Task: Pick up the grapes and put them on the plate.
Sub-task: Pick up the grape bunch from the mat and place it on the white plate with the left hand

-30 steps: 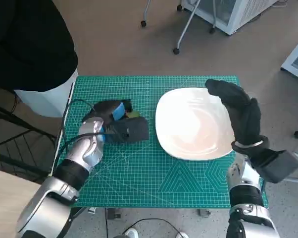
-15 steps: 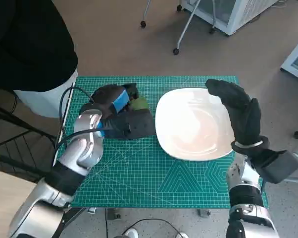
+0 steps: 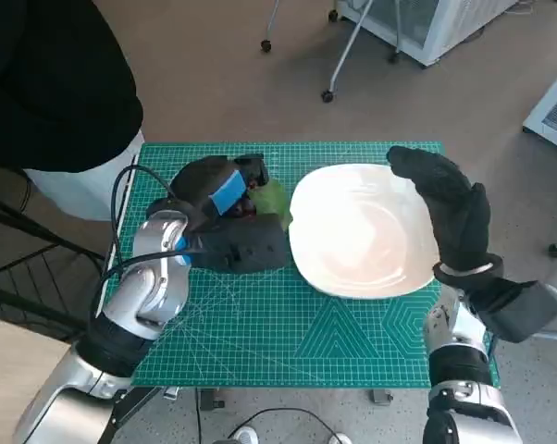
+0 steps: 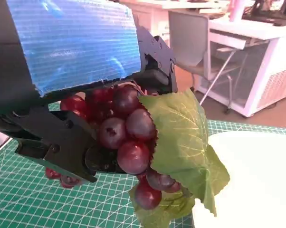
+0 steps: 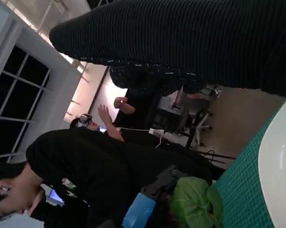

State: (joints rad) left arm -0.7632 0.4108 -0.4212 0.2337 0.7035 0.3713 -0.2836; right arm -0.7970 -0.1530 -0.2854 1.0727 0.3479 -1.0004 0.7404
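My left hand (image 3: 218, 199) grips a bunch of dark red grapes (image 4: 126, 133) with green leaves (image 4: 181, 142), lifted off the green mat just left of the plate. In the head view the leaf (image 3: 270, 197) and a few grapes show beside the hand. The white plate (image 3: 362, 231) lies on the mat's right half with nothing on it; its rim (image 4: 257, 180) shows close to the grapes. My gloved right hand (image 3: 450, 208) hovers over the plate's right edge, fingers stretched out, holding nothing. The right wrist view shows the leaf (image 5: 193, 202) and the left hand's blue tape (image 5: 139, 211).
A green cutting mat (image 3: 260, 324) covers the small table. A person in black (image 3: 47, 83) sits at the table's left corner, seen too in the right wrist view (image 5: 81, 171). Chair legs on castors (image 3: 329, 92) stand on the floor beyond the table.
My left hand has risen and moved right toward the plate with the grapes; the leaf now shows clearly beside it. The right hand has stayed in place.
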